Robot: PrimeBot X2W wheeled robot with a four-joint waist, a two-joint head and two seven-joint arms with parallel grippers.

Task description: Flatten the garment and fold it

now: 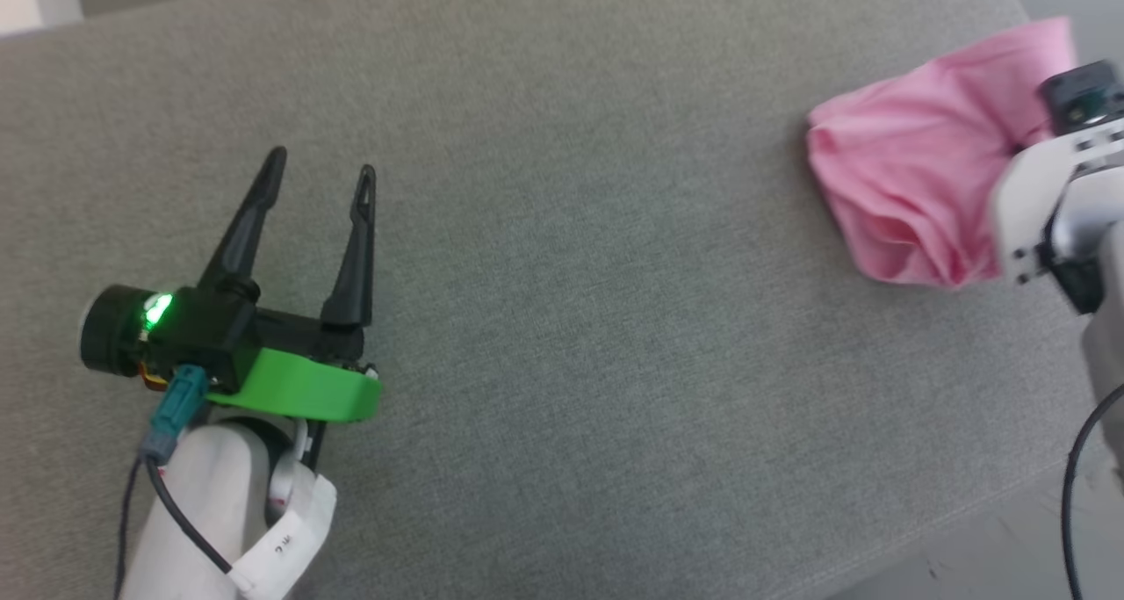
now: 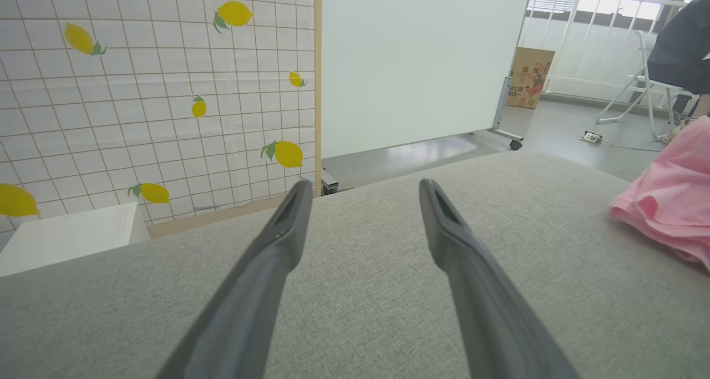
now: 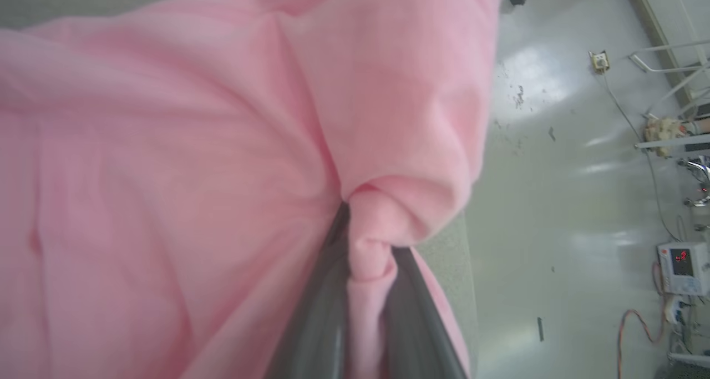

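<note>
You've got the garment in a crumpled heap at the right-hand end of the grey surface, close by its edge. In the right wrist view the floor shows just beyond the pink folds. The right claw is nearly closed, pinching a twisted tuck of the pink knit between its two dark fingers. The cloth bulges out above the tips, so it looks like a grip on a bunch, not on a clean hem.

My read is that this is the flattening step, barely begun. To do it well, drag the heap toward the middle of the surface, where there's bare room, and go low and slow so the cloth trails out instead of riding up in a ball. Watch that edge — a loose lobe could slide off toward the floor. Once it's central, you'll want a second hold on an opposite corner or on the waistband, which I can't pick out in the heap from here.

The left claw hangs over bare grey at the left, well apart from the garment — spread wide, holding nothing, touching nothing. In its own view the garment lies off to the right. That claw is free to take the second corner.
</note>
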